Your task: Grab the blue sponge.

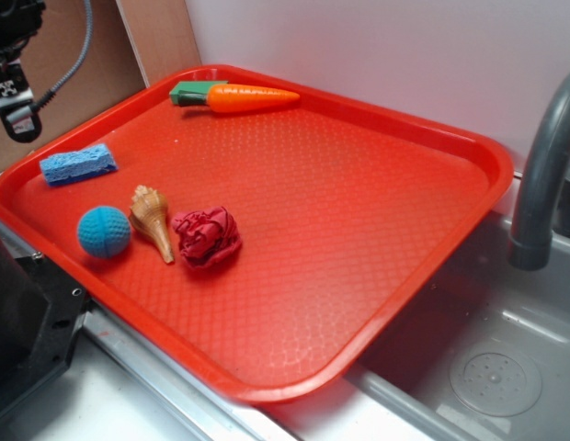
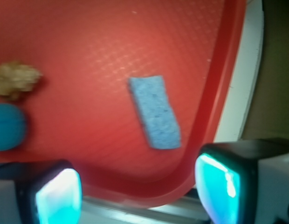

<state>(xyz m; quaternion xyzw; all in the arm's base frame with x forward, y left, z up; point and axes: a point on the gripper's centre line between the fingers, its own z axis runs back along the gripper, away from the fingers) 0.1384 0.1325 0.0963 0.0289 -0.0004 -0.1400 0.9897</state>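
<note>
White wall (image 1: 386,55), grey sink (image 1: 487,367), perhaps metal.

A red tray (image 1: 377,276) is sitting over the edge of a grey sink (image 1: 487,367), with a dark curved faucet (image 1: 541,175) rising at the right. On the tray, a toy carrot (image 1: 237,96) is lying near the far rim, while a teal ball (image 1: 104,231), a tan seashell (image 1: 151,219) and a crumpled red cloth (image 1: 206,235) are sitting in a row near the left edge, the shell just beside both.

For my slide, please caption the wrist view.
Open gripper above the blue sponge near the red tray corner.
</note>
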